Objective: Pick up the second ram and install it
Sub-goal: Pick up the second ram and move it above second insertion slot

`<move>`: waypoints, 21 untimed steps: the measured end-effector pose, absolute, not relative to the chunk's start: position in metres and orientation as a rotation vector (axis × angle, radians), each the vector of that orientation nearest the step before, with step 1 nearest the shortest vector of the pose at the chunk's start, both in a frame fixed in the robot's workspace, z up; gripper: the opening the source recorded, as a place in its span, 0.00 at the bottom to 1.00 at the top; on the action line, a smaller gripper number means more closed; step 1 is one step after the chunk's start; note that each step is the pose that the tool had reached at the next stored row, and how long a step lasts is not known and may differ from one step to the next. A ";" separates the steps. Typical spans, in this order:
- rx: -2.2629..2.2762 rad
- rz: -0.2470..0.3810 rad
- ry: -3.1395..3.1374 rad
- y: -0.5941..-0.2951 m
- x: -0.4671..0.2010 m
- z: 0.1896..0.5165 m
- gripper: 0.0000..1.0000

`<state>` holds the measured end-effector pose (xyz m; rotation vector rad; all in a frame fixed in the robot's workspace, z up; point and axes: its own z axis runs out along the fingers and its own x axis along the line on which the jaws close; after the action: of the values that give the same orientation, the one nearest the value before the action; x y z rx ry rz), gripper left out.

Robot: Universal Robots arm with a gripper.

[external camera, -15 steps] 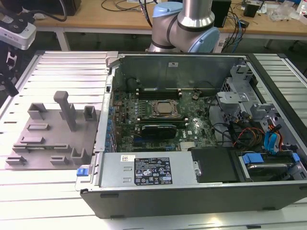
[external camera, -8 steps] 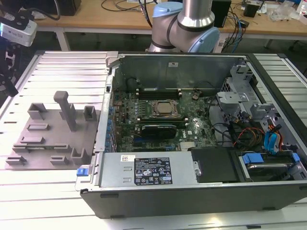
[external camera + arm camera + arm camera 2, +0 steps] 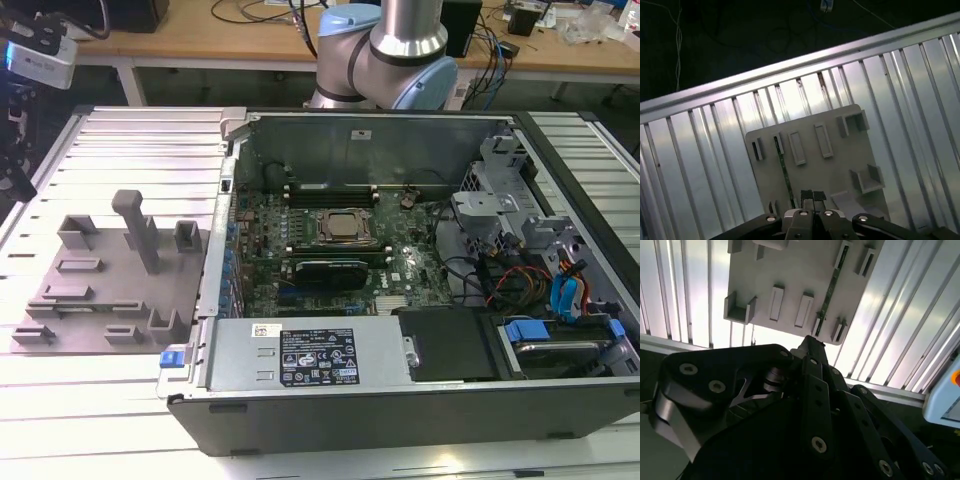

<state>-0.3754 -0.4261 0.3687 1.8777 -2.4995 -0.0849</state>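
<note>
My end effector (image 3: 812,196) hovers over the holder plate (image 3: 840,165), closed and empty. For a clean pick, I'd square it across the second ram (image 3: 783,170) near the plate's edge.

Second ram (image 3: 783,170): seen edge-on as a thin line on the grey holder plate (image 3: 840,165) in both wrist views, chips too small to be told; one end is hidden behind the gripper (image 3: 812,194) in the first wrist view. Holder plate: one edge is covered by the gripper body in the first wrist view, and part is cut off by the frame edge in the second wrist view. Robot arm (image 3: 410,40): cut off by the exterior view's upper edge; the computer case (image 3: 330,365) is cut at the exterior view's right.
</note>
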 end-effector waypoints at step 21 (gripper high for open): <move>2.180 -0.081 -2.232 -0.426 -0.375 0.369 0.08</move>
<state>-0.3754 -0.4261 0.3686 2.1797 -2.2317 -0.0811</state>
